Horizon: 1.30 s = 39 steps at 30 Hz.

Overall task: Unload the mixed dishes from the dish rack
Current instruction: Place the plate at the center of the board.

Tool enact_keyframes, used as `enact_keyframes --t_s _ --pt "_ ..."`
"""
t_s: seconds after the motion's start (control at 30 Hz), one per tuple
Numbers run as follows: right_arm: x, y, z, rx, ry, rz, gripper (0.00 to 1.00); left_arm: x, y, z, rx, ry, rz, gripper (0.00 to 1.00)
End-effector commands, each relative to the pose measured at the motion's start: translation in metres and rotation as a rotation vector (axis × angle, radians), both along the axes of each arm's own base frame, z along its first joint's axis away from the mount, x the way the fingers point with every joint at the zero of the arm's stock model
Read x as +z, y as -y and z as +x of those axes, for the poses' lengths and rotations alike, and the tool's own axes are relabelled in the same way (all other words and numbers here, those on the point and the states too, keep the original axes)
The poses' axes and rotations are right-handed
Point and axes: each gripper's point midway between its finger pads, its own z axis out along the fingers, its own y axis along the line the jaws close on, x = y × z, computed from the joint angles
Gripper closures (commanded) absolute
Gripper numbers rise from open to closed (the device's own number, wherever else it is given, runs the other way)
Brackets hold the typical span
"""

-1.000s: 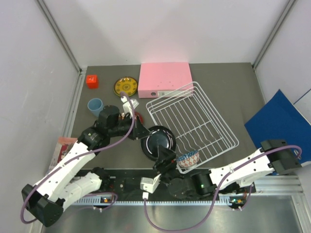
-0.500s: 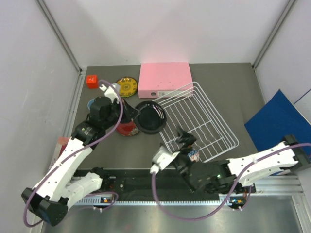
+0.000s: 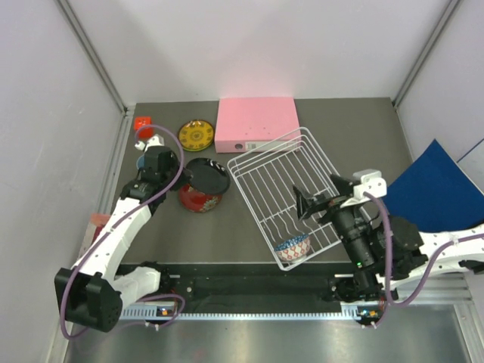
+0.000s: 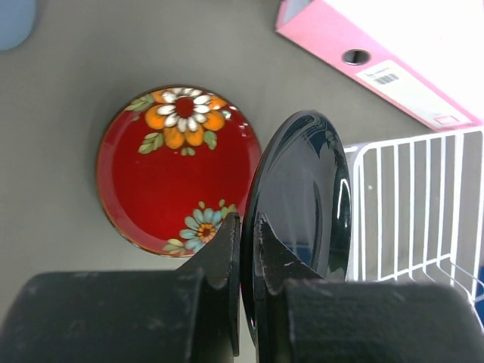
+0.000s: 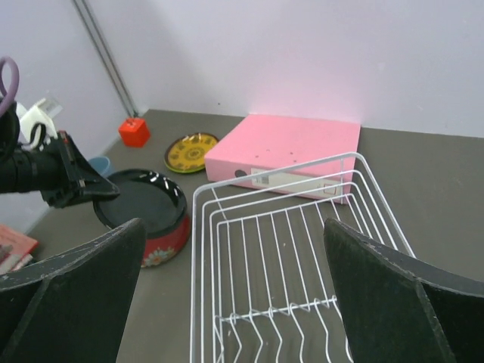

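My left gripper (image 3: 189, 178) is shut on the rim of a glossy black plate (image 3: 207, 175). It holds the plate tilted just above a red flowered plate (image 3: 198, 201) that lies on the table left of the white wire dish rack (image 3: 333, 175). In the left wrist view the jaws (image 4: 247, 227) pinch the black plate (image 4: 306, 204) beside the red plate (image 4: 170, 178). A small patterned bowl (image 3: 292, 246) sits in the rack's near corner. My right gripper (image 3: 308, 203) is open and empty above the rack (image 5: 287, 249). The yellow plate (image 3: 196, 135) lies on the table. The light blue cup (image 3: 141, 161) is mostly hidden behind my left arm. No lime green plate is in view.
A flat pink box (image 3: 255, 123) lies behind the rack, touching its far corner. A small red cube (image 3: 143, 125) sits at the far left. A blue folder (image 3: 435, 189) lies beyond the table's right edge. Grey walls close in the table's left, back and right sides.
My left arm carried the black plate left and back, from the rack's left edge to above the red plate. My right arm swung from the front centre to the rack's right side.
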Motion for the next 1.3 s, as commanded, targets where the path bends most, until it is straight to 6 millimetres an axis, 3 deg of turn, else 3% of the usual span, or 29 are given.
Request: enact_keyframes --t_s 0.0,0.2,0.4,0.67,1.0,1.2,1.27 --pt "-0.018 -0.01 -0.002 0.022 -0.02 0.012 0.0 -0.002 -0.008 0.011 0.068 0.05 -0.012 1.0" --pt "-0.028 -0.018 -0.005 0.057 -0.021 0.004 0.0 -0.042 -0.017 0.007 0.11 -0.02 0.024 1.0" --pt "-0.036 -0.021 -0.007 0.08 -0.025 0.014 0.01 -0.068 -0.019 0.012 0.134 -0.049 0.019 1.0" --pt "-0.044 -0.025 -0.009 0.093 -0.03 0.007 0.0 -0.078 -0.02 0.023 0.156 -0.018 -0.009 1.0" --pt "-0.053 -0.031 -0.01 0.101 -0.028 -0.016 0.0 -0.111 -0.036 0.016 0.226 -0.113 -0.008 1.0" --pt "-0.056 -0.032 -0.01 0.099 -0.027 -0.027 0.0 -0.132 -0.038 0.002 0.229 -0.266 0.032 1.0" --pt "-0.058 -0.032 -0.01 0.096 -0.028 -0.031 0.0 -0.138 -0.038 -0.001 0.233 -0.293 0.033 0.95"
